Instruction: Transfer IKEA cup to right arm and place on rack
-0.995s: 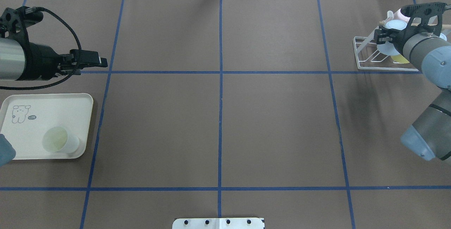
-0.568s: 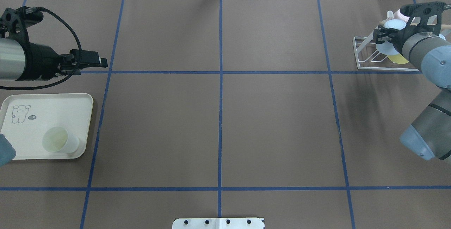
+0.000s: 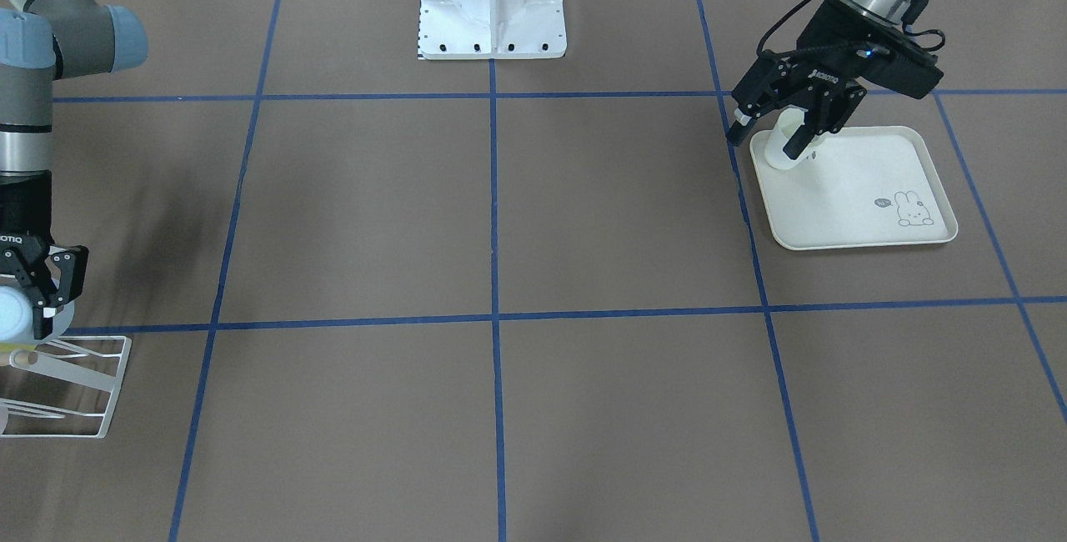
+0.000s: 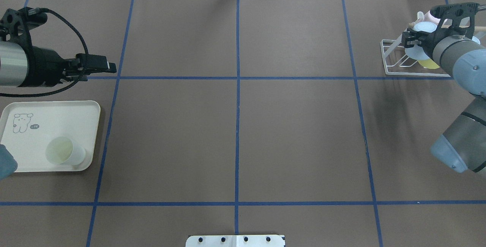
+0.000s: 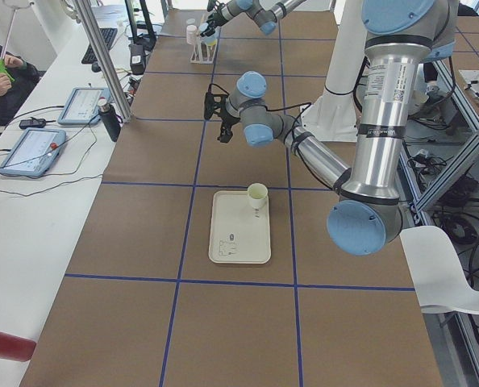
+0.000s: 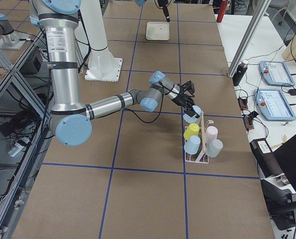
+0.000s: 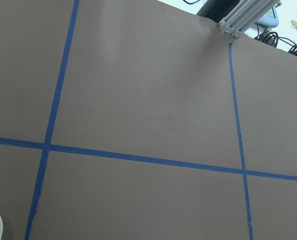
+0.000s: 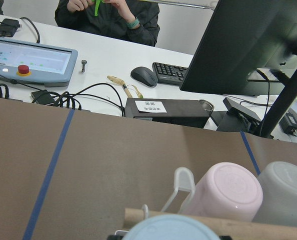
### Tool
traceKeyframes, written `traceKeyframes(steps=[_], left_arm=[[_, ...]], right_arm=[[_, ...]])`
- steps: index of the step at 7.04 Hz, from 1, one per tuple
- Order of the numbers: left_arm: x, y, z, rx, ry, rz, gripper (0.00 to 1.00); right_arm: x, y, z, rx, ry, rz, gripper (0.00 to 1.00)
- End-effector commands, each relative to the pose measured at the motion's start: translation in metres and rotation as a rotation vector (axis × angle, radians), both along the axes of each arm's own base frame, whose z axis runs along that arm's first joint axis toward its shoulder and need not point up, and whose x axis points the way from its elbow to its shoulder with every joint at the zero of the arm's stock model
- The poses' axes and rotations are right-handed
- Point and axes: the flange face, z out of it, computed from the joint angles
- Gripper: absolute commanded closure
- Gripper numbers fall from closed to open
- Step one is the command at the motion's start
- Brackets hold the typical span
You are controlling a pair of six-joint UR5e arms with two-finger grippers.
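Note:
My right gripper (image 4: 409, 38) (image 3: 21, 313) is at the top of the white wire rack (image 4: 395, 66) (image 3: 83, 383) (image 6: 198, 157), shut on a pale blue cup (image 4: 425, 26) (image 6: 192, 115) at the tip of the wooden peg (image 8: 268, 227). The cup's base fills the lower edge of the right wrist view. Another cup, pale green-white (image 4: 62, 151) (image 5: 257, 195), stands mouth up on the cream tray (image 4: 22, 144). My left gripper (image 4: 110, 66) (image 3: 771, 129) hangs open and empty above the table, on the far side of the tray.
On the rack hang a yellow cup (image 6: 191, 131), a blue one (image 6: 192, 144), a pink one (image 8: 228, 192) and a grey one (image 8: 286, 192). The white robot base (image 3: 492, 17) is at the near edge. Beyond the far edge are desks with pendants, a monitor and a seated person (image 8: 108, 15).
My right gripper with the pale blue cup has barely moved. The left arm has barely moved, and the cup on the tray is where it was.

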Motion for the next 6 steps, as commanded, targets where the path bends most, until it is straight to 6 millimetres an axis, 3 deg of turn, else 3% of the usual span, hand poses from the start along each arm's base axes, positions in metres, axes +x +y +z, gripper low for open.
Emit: traceKeyframes(steps=[1, 3, 4, 5, 6], left_arm=[[0.0001, 0.0, -0.0001, 0.0, 0.0, 0.0, 0.0], [0.0001, 0.0, -0.0001, 0.0, 0.0, 0.0, 0.0], [0.0001, 0.0, -0.0001, 0.0, 0.0, 0.0, 0.0], [-0.0004, 0.0005, 0.0, 0.0, 0.0, 0.0, 0.0], [-0.0004, 0.0005, 0.0, 0.0, 0.0, 0.0, 0.0]], right_arm=[[-0.0013, -0.0015, 0.011, -0.016, 0.013, 0.0, 1.0], [-0.0017, -0.0018, 0.0134, -0.02, 0.016, -0.001, 0.99], [-0.0021, -0.0018, 0.0143, -0.023, 0.014, -0.003, 0.1], [-0.0003, -0.0007, 0.0156, -0.024, 0.012, -0.001, 0.0], [-0.0004, -0.0008, 0.0164, -0.025, 0.014, -0.002, 0.0]])
